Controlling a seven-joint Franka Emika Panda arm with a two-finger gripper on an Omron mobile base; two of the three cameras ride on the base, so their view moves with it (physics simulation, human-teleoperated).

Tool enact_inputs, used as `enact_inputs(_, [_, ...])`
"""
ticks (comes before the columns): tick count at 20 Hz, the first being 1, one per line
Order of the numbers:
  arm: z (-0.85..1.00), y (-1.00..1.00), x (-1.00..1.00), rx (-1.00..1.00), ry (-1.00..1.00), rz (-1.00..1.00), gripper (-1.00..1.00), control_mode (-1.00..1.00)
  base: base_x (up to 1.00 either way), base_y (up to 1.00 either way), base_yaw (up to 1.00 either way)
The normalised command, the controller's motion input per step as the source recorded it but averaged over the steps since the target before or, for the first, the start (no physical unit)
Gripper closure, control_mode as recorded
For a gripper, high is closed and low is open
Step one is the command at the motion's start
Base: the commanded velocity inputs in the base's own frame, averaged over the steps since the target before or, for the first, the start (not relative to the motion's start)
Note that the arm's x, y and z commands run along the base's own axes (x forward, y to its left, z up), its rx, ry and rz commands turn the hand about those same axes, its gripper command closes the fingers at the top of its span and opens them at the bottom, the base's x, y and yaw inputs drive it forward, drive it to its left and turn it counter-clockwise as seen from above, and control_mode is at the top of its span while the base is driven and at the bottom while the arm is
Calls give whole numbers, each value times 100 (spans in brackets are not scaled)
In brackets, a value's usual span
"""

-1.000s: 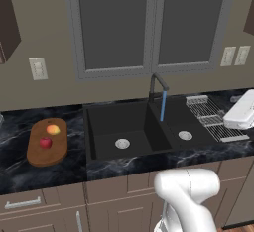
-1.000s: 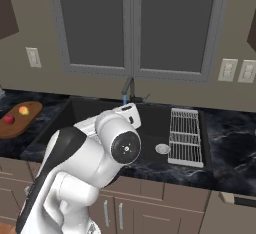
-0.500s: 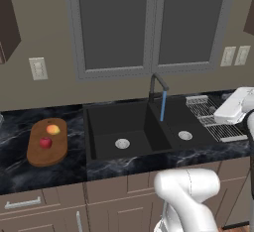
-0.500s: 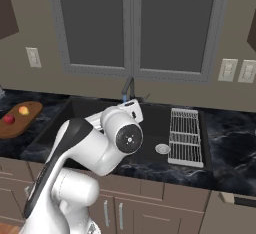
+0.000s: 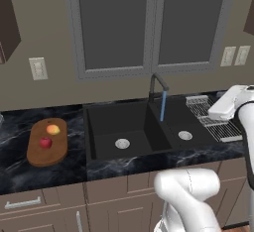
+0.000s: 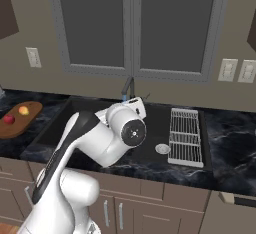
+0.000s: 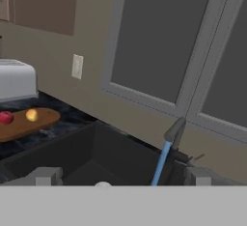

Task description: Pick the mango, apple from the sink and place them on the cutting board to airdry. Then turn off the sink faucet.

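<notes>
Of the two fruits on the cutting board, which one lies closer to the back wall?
The mango, orange-yellow, lies closer to the wall; the all-red apple sits nearer the counter's front edge, both on the wooden cutting board.

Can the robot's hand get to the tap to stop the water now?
Probably yes. The open hand holds nothing and points at the thin dark gooseneck faucet, blue water still running. Nothing stands between them; the fruit sits on the brown wooden cutting board.

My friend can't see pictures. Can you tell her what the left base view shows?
A mango and a red apple sit on a wooden cutting board left of a black sink. Blue water runs from the faucet.
</notes>
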Motion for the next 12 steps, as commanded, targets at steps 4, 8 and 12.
enact_inputs(4, [-13,-1,30,0,0,0,-100,-100,0,0,0])
enact_inputs(8, [-16,-4,23,0,0,0,-100,-100,0,0,0])
enact_inputs(12, [-19,-3,25,0,0,0,-100,-100,0,0,0])
